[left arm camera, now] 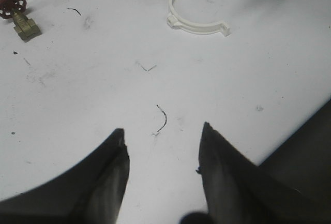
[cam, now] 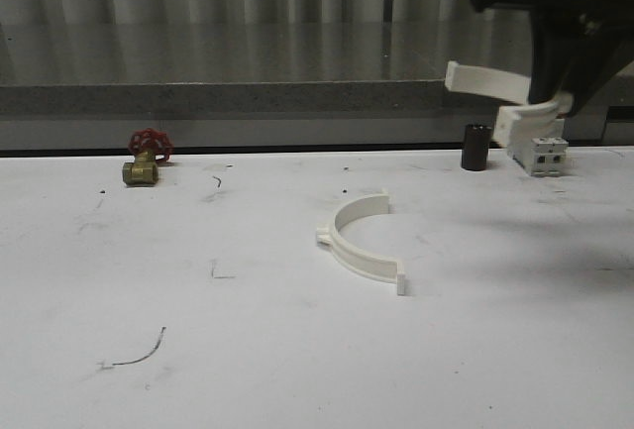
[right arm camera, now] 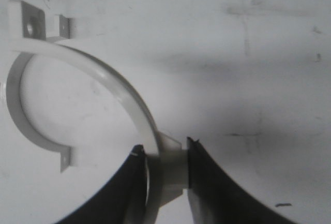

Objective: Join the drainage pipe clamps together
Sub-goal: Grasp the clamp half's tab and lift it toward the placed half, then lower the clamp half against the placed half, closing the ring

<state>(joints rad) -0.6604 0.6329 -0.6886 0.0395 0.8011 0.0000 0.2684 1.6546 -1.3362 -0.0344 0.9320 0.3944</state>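
On a scuffed white table [cam: 198, 350] backed by a grey ledge and corrugated wall, one clamp half [cam: 362, 239] lies flat, the right gripper [right arm camera: 165, 167] pinching the second clamp half [cam: 495, 87] aloft above it, the left gripper [left arm camera: 163, 149] parted, empty, nearer the brass valve [cam: 144, 163].

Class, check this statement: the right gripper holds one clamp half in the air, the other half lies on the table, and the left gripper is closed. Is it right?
Not quite. The left gripper is open, as the left wrist view shows. The rest stands: the right gripper holds one clamp half aloft, and the other half lies on the table.
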